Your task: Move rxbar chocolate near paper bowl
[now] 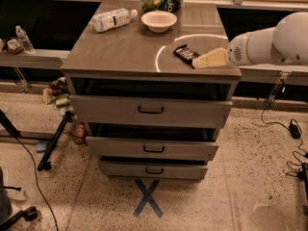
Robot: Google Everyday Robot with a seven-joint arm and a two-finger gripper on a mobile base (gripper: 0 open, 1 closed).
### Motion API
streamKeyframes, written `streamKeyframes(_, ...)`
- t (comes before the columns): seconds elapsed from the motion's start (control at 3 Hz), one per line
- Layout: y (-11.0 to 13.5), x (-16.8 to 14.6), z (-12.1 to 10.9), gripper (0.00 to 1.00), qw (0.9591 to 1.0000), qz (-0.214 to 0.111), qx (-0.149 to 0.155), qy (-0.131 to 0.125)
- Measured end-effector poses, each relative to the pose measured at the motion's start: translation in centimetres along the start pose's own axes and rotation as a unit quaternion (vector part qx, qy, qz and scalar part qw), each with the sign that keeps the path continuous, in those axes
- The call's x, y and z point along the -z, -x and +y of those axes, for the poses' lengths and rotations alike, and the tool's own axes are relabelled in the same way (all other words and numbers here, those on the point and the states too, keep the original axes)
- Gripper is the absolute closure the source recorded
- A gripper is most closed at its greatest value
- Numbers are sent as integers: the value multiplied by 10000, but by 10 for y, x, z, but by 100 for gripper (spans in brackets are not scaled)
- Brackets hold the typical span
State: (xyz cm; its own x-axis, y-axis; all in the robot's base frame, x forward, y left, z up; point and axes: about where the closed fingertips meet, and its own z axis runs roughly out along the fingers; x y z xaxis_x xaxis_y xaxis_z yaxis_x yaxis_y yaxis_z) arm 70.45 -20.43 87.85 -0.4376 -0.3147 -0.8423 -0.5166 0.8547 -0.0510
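Rxbar chocolate (185, 54) lies flat front-right on the cabinet top (120, 49), long axis diagonal, back-left to front-right, well apart from the paper bowl (159, 21). The gripper (198, 62) sits at its front-right end; whether it grips anything, I cannot tell.

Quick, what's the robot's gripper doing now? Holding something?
Gripper: low over the cabinet top, right front, tip beside the rxbar chocolate; open, closed or holding cannot be told.
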Motion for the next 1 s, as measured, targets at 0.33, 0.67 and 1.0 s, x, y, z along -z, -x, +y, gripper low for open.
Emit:
streamKeyframes(0.33,20,-19,21,0,9977,-515,4,451)
streamKeyframes(0.67,25,-36,38,1,9962,-751,254,374)
streamKeyframes(1.0,21,-60,41,1,9964,-814,202,99)
